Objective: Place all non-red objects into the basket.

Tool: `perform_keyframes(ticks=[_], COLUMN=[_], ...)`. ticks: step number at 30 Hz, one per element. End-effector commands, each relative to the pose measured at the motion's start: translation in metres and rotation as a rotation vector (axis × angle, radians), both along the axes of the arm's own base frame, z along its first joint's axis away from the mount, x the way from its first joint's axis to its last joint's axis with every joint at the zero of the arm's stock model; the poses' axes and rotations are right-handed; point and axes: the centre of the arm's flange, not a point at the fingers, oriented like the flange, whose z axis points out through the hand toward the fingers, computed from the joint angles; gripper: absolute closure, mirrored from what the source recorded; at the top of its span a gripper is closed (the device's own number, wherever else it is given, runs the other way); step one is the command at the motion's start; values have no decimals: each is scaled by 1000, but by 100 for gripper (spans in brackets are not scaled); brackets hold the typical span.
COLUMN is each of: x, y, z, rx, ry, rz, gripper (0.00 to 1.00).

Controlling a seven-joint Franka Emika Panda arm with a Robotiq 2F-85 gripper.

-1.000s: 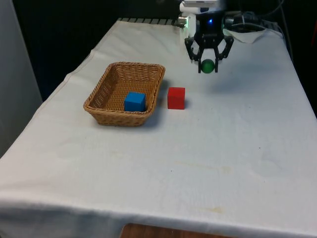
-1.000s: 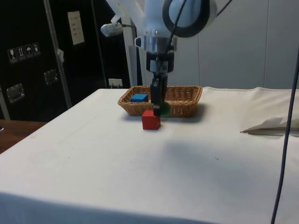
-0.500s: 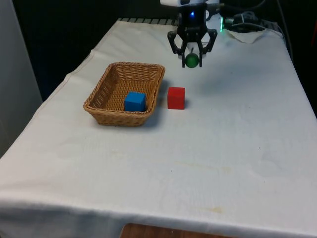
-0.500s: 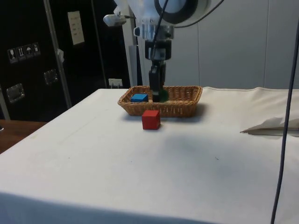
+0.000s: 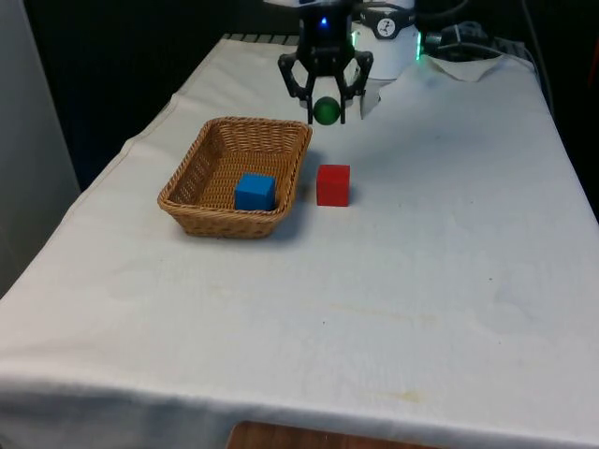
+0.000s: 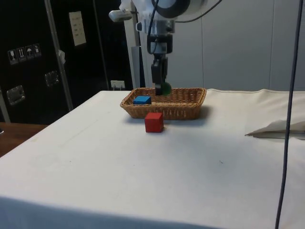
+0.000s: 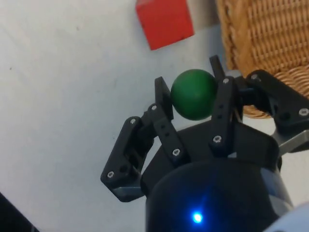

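Gripper (image 5: pixel 326 110), front view: clamped on green ball (image 5: pixel 326 110), raised above the cloth just off the far corner of wicker basket (image 5: pixel 187 201) on the front view's right; basket opening toward the front view's left and nearer the camera, blue cube (image 5: pixel 255 192) already inside, red cube (image 5: pixel 333 184) on table (image 5: pixel 421 281) just beside the basket's right wall. Side view: gripper (image 6: pixel 162 88) with ball (image 6: pixel 165 88) above the basket (image 6: pixel 186 107) rim line, red cube (image 6: pixel 154 122) in front of basket, blue cube (image 6: pixel 141 100) within. Wrist view: ball (image 7: pixel 194 94) pinched between both fingers (image 7: pixel 224 111), basket (image 7: pixel 270 38) edge close alongside, red cube (image 7: pixel 164 21) apart beyond the ball; by estimate, short sideways carry over the rim wanted before release.
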Motion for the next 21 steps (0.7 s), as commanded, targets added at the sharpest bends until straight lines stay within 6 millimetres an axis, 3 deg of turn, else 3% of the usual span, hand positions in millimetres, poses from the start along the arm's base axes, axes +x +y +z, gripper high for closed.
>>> perform_keyframes(ticks=[1,12,21], x=[2,9,2], y=[-7,-43,-64], z=[0,-2,-20], rx=[-1,-33,-52], ry=[5,4,-5], rz=[2,7,7], gripper=[100,100,100])
